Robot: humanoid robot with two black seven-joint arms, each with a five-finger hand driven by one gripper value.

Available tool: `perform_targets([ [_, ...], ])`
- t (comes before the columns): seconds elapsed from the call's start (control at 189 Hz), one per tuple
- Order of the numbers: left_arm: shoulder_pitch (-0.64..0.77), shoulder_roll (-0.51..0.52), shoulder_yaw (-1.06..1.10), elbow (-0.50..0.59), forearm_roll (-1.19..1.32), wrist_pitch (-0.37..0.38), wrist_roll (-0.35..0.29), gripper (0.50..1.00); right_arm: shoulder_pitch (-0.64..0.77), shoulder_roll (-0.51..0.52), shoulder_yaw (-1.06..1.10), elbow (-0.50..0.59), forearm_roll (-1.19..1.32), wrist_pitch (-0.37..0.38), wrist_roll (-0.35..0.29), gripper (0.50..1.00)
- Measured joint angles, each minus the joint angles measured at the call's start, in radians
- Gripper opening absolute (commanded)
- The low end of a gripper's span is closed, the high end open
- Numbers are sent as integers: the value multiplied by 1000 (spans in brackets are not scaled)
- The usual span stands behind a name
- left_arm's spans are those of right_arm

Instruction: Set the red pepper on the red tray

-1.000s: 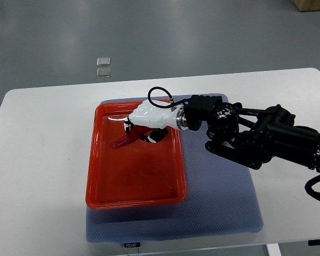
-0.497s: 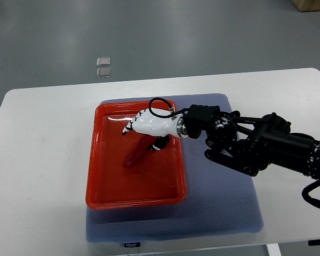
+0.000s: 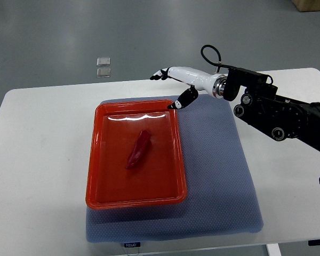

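Observation:
The red pepper (image 3: 139, 150) lies on its side in the middle of the red tray (image 3: 98, 181), pointing from upper right to lower left. My right hand (image 3: 170, 88) is raised above the tray's far right corner, white with black fingertips, fingers spread open and holding nothing. Its black arm (image 3: 277, 112) comes in from the right edge. The left arm is out of view.
The tray rests on a blue-grey mat (image 3: 218, 176) on a white table (image 3: 37, 160). Two small clear squares (image 3: 103, 66) lie on the grey floor beyond the table's far edge.
The right hand let go of the pepper, which now lies flat in the tray. The hand opened and pulled back up and to the right, off the tray.

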Motion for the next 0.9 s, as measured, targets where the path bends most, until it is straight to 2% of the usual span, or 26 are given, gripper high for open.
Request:
perform_targets([
  [0.265,0,0,0,0,0,0,0,1000,-100,10,134,-109,373,-16,-29,844],
  [0.455,0,0,0,0,0,0,0,1000,-150,17,204,-114,700,-93,-65,848],
  [0.55,0,0,0,0,0,0,0,1000,-165,27,238,-114,816,-131,-62,907],
  [0.667,0,0,0,0,0,0,0,1000,-188,45,289,-106,867,-164,-36,915],
  [0.899,0,0,0,0,0,0,0,1000,-235,54,351,-96,876,-176,95,915],
])
